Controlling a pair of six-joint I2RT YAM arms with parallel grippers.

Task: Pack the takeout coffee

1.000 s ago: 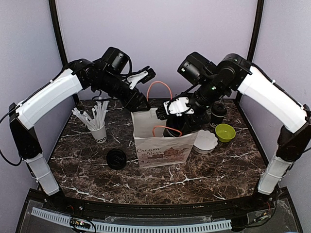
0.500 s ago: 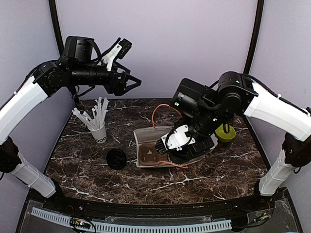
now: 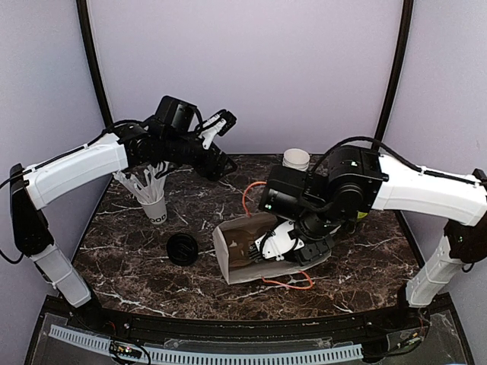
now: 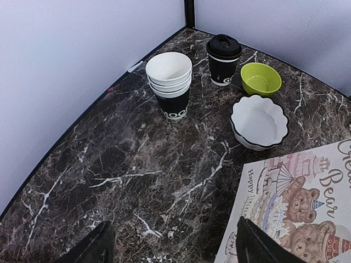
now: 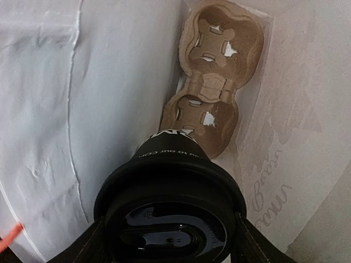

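Moved since half a second ago: left arm, down from its high pose to hover behind the bag [image 3: 243, 255]; bag itself, slewed round where it stands; right gripper [image 3: 283, 245], reaching deeper into it. Right pincer: clamped on a lidded coffee [image 5: 170, 219], held inside the bag, just short of the carrier [image 5: 211, 87] at the bag's bottom. Left gripper [image 4: 174, 249]: fingers spread, nothing between them. Second coffee [image 4: 223, 59]: standing well behind the bag, beside a green bowl [image 4: 261, 78]. Step in hand, as I judge it: seating the cup. To do it well: line its base with the nearer carrier socket, push straight, release only once seated; the left pincer could steady the bag.
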